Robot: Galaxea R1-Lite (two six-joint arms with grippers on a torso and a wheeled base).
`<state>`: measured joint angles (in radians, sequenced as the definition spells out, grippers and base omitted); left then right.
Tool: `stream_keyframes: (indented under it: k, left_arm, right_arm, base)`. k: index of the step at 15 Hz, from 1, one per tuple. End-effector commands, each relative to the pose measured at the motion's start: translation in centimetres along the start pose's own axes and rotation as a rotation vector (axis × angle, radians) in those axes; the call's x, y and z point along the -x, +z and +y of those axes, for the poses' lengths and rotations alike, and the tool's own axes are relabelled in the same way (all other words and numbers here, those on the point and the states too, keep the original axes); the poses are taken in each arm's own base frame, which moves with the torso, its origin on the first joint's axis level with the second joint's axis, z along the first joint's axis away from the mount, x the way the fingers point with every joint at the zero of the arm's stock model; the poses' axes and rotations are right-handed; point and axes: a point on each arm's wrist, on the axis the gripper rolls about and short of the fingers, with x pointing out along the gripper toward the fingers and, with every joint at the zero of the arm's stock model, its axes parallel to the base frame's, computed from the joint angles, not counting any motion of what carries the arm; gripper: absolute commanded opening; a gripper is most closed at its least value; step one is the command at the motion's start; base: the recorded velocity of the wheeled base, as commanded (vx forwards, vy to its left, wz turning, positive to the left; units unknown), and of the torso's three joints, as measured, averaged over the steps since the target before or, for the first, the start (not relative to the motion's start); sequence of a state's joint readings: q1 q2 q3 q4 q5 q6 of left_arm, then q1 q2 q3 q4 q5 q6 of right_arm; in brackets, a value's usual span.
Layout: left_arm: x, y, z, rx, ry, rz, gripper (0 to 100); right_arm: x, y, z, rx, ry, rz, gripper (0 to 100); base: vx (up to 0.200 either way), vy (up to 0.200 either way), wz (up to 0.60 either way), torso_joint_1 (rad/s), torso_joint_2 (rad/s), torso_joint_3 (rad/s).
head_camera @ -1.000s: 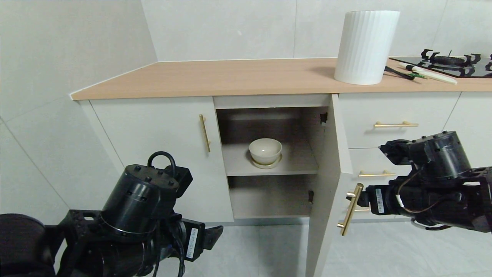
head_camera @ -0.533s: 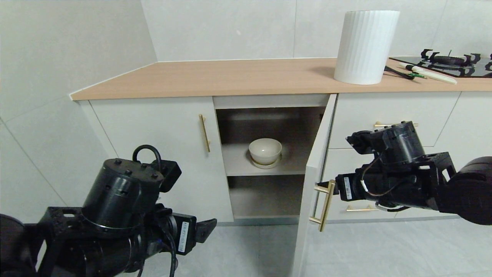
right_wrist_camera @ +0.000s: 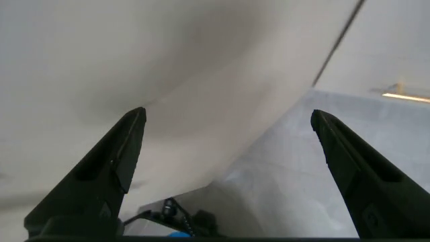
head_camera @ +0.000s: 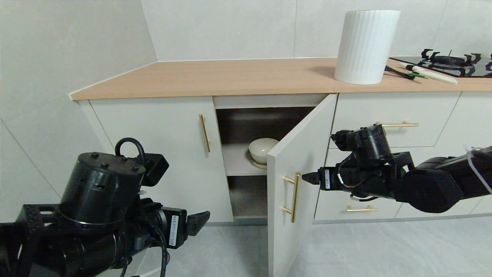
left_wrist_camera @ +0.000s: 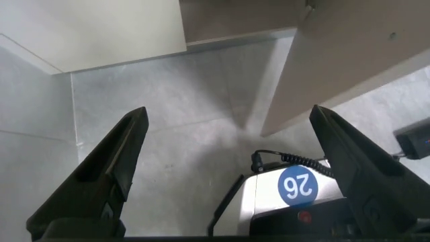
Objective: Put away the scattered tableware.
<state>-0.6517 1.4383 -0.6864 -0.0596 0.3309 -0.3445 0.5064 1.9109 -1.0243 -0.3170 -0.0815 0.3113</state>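
Because the half-shut cabinet door (head_camera: pixel 296 154) covers the right edge of the shelf (head_camera: pixel 235 163), you see only the left part of the bowl (head_camera: pixel 260 149) standing there, and what lies under it is hard to make out. Your right end effector (head_camera: pixel 307 178) sits just beside the door's brass handle (head_camera: pixel 294 197), fingers spread, gripping nothing. Your left end effector (left_wrist_camera: pixel 228 111) hangs spread over the floor (left_wrist_camera: pixel 168 87)

Right gripper (head_camera: pixel 306 178) sits just right of the handle (head_camera: pixel 294 197) on the door (head_camera: pixel 298 150). Left of it, behind that door, the bowl (head_camera: pixel 260 149) is on the shelf (head_camera: pixel 236 164). Canister (head_camera: pixel 366 46) stands on the counter (head_camera: pixel 230 77), above the gripper. Left gripper (head_camera: pixel 201 220) hangs low, well to the left.
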Motion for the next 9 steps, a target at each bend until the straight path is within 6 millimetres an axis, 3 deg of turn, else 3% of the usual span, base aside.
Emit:
stream_keyframes:
  k: [1,7,9]
  left_arm:
    - [-0.2,0.0,-0.1,-0.002,0.003,0.006,100]
    - [-0.3,-0.1,0.0,-0.006,0.009,0.013,100]
    - [-0.4,-0.1,0.0,-0.005,0.009,0.011,100]
  right_arm:
    - [-1.7,-0.5,-0.6,-0.016,-0.017,0.012,100]
    - [-3.4,-0.8,-0.5,-0.076,-0.001,-0.036,100]
    - [-3.5,-0.8,-0.5,-0.079,-0.002,-0.035,100]
  base:
    - [0.000,0.000,0.00,0.000,0.00,0.000]
    - [0.000,0.000,0.00,0.000,0.00,0.000]
    - [0.200,0.000,0.00,0.005,0.00,0.005]
